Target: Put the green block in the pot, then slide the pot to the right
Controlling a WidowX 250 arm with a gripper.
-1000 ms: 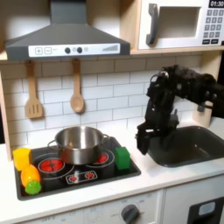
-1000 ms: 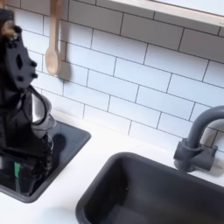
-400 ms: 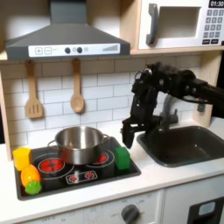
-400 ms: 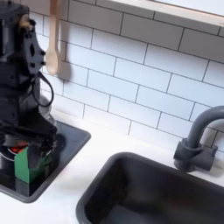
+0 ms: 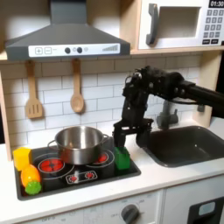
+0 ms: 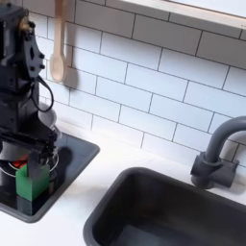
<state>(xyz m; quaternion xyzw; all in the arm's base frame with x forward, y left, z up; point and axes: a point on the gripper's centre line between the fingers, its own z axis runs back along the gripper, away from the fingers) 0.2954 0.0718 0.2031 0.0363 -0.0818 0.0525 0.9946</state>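
Observation:
The green block (image 5: 122,158) sits on the stove's right front corner in the first exterior view. It also appears at the second exterior view's lower left, as the green block (image 6: 32,182). My gripper (image 5: 123,137) hangs just above it, open, with one finger over the block's top, the other to the first exterior view's right of it, and nothing held. In the second exterior view the gripper (image 6: 31,159) overlaps the block from above. The silver pot (image 5: 79,144) stands on the back burner, to the first exterior view's left of the block and apart from it.
A yellow block (image 5: 21,157) and a green-and-orange toy vegetable (image 5: 31,180) lie at the black stove's (image 5: 74,178) left edge. The dark sink (image 5: 188,145) with its faucet (image 6: 217,152) is to the right. A wooden spoon (image 5: 77,93) and spatula (image 5: 33,98) hang on the wall.
The arm has swung from beside the sink leftward in the first exterior view toward the green block. The gripper stays open; block and pot have not moved.

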